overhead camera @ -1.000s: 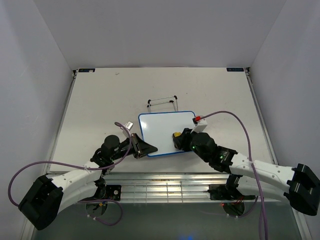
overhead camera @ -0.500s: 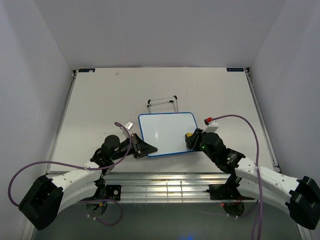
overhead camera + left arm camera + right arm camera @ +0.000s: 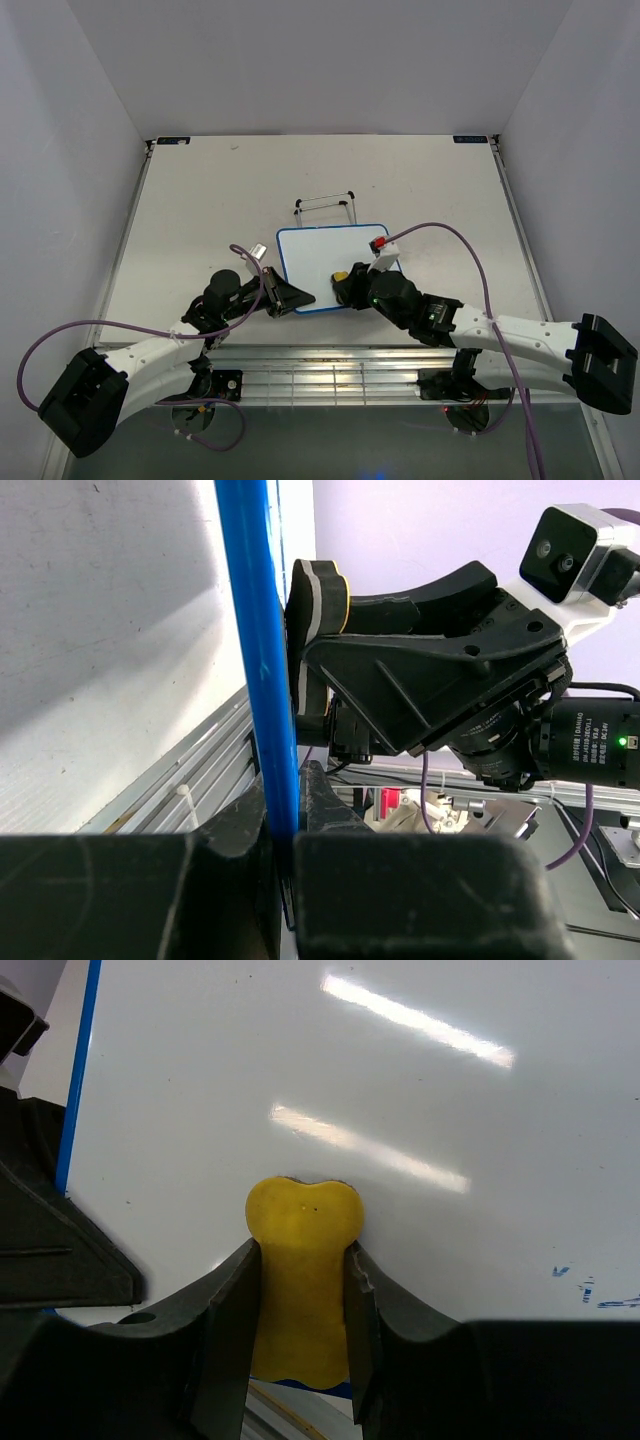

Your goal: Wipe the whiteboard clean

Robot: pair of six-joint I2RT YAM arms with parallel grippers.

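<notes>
The whiteboard, white with a thin blue frame, is held up at a tilt near the table's front edge. My left gripper is shut on its near left corner; the left wrist view shows the blue frame pinched between the jaws. My right gripper is shut on a yellow eraser and presses it on the board's near edge. In the right wrist view the eraser sits squeezed between the fingers against the white surface. A few faint blue marks show at the right.
A small wire stand with black feet sits just behind the board. The metal rail of the table's front edge runs right below both grippers. Purple cables loop beside each arm.
My right gripper with the eraser swung out to the board's right edge, then slid back left along its near edge to the middle. The left gripper has held still.
</notes>
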